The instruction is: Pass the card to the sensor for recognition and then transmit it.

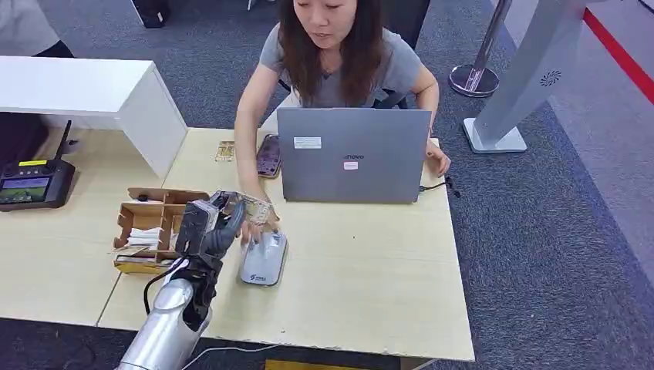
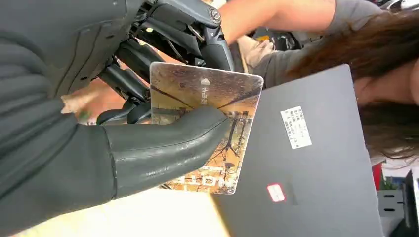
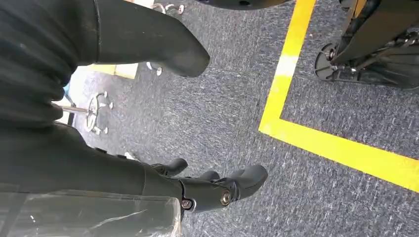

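The left hand (image 1: 207, 227) pinches the card (image 1: 258, 208) above the sensor (image 1: 263, 259), beside a cardboard organizer (image 1: 133, 217) holding white papers (image 1: 145, 237).

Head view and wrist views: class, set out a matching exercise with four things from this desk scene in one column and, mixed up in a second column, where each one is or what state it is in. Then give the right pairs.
Things
1. card
2. laptop
3. card reader
4. right hand

Places or states
A. hangs over grey carpet, holding nothing
B. lies flat on the table, below the card
C. pinched by the left hand
D. stands open in front of the person

Pairs: 1-C, 2-D, 3-B, 4-A
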Tool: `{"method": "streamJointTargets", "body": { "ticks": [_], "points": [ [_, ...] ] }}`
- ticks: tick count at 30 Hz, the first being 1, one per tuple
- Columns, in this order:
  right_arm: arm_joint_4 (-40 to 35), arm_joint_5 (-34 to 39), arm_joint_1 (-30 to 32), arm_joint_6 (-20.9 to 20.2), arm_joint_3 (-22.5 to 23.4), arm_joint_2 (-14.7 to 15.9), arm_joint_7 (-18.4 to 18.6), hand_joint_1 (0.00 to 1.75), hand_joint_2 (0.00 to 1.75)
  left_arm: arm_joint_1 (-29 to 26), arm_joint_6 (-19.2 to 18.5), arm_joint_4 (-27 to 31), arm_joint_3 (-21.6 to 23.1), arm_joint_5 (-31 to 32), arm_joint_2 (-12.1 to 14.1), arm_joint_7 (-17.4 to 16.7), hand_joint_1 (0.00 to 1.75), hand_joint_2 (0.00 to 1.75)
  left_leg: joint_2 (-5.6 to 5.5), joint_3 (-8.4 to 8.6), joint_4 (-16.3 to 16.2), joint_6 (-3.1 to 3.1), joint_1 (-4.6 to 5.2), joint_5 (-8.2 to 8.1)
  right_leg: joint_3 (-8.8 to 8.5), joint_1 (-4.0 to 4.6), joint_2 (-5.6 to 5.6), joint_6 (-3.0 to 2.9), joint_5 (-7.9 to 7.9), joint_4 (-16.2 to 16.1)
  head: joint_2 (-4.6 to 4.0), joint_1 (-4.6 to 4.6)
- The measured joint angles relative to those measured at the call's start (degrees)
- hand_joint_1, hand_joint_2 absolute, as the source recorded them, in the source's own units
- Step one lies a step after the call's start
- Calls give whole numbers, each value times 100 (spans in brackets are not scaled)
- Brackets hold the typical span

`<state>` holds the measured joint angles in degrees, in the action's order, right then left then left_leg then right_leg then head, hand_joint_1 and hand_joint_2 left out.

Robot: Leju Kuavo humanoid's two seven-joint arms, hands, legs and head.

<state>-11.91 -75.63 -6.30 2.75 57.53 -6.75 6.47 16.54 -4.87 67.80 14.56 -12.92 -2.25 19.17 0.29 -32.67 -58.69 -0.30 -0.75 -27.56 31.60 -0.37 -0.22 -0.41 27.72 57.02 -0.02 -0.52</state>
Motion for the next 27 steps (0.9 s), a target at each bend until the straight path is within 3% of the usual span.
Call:
{"method": "streamJointTargets", "body": {
  "ticks": [16, 27],
  "points": [
    [0, 13, -7, 44, -9, -9, 7, 0, 175, -142, -28, -133, 0, -269, -59, -116, 175, 175, 0, 0, 0, 0, 0, 0, 0, 0, 0, 0, 0, 0, 0, 0],
    [0, 28, 0, 85, -9, -9, 20, 0, 175, -245, 308, -256, 0, -387, -109, -151, 175, 175, 0, -1, 0, 0, 0, 0, 1, 0, 0, 0, 0, 0, 0, 0]
  ]
}}
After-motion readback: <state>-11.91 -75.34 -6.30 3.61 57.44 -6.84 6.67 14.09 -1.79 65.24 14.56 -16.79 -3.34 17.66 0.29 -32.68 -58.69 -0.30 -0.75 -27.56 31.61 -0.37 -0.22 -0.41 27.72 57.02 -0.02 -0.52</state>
